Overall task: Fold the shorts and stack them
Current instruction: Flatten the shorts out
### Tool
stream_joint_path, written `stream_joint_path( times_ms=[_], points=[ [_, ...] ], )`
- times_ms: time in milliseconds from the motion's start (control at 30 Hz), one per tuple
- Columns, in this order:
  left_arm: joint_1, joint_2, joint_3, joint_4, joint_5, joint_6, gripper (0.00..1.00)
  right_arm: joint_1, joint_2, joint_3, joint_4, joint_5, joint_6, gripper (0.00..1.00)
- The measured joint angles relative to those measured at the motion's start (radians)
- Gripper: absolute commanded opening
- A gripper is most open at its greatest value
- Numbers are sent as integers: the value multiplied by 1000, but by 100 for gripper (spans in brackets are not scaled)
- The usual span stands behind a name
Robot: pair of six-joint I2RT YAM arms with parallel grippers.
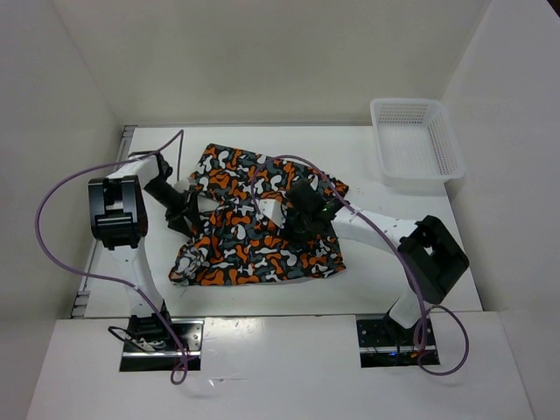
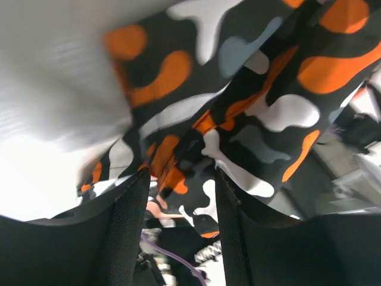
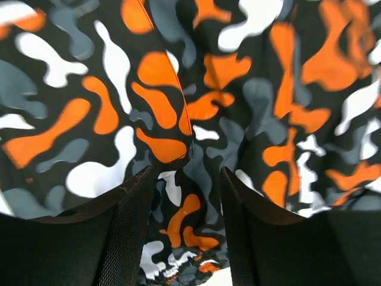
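Observation:
The shorts [image 1: 262, 236], in an orange, grey, white and black blotch print, lie rumpled in the middle of the table. My left gripper [image 1: 188, 210] is at their left edge. In the left wrist view its fingertips are buried in a lifted fold of the shorts [image 2: 250, 101], and the gripper [image 2: 181, 173] is part open. My right gripper [image 1: 302, 219] is over the middle-right of the shorts. In the right wrist view the print [image 3: 178, 89] fills the frame, and the gripper [image 3: 187, 170] is part open over the cloth with its tips in view.
A white plastic mesh basket [image 1: 416, 182] stands at the back right of the table. Purple cables [image 1: 61, 192] loop from both arms over the table's left side and across the shorts. White walls close in the table on three sides.

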State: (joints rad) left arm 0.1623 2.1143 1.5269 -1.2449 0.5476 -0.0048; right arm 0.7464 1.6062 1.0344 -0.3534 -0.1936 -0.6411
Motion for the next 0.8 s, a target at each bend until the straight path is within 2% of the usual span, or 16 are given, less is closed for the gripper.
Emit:
stream_joint_path(
  times_ms=[200, 333, 500, 533, 600, 733, 800],
  points=[
    [-129, -100, -29, 56, -95, 0, 56, 0, 49, -35, 2, 63, 15, 53],
    [-151, -147, -36, 86, -149, 0, 52, 0, 50, -35, 8, 76, 15, 53],
    [-148, -148, -81, 146, -239, -2, 32, 0, 50, -35, 10, 77, 14, 53],
    [-148, -147, -89, 159, -262, 0, 32, 0, 50, -35, 10, 77, 15, 53],
    [-148, -144, -95, 188, -302, 0, 27, 0, 50, -35, 10, 77, 11, 50],
    [-146, -143, -95, 259, -354, 0, 5, 0, 50, -58, 22, 84, -4, 43],
    [-139, -145, -95, 301, -373, 3, 2, 0, 50, -81, 26, 86, -12, 37]
  ],
)
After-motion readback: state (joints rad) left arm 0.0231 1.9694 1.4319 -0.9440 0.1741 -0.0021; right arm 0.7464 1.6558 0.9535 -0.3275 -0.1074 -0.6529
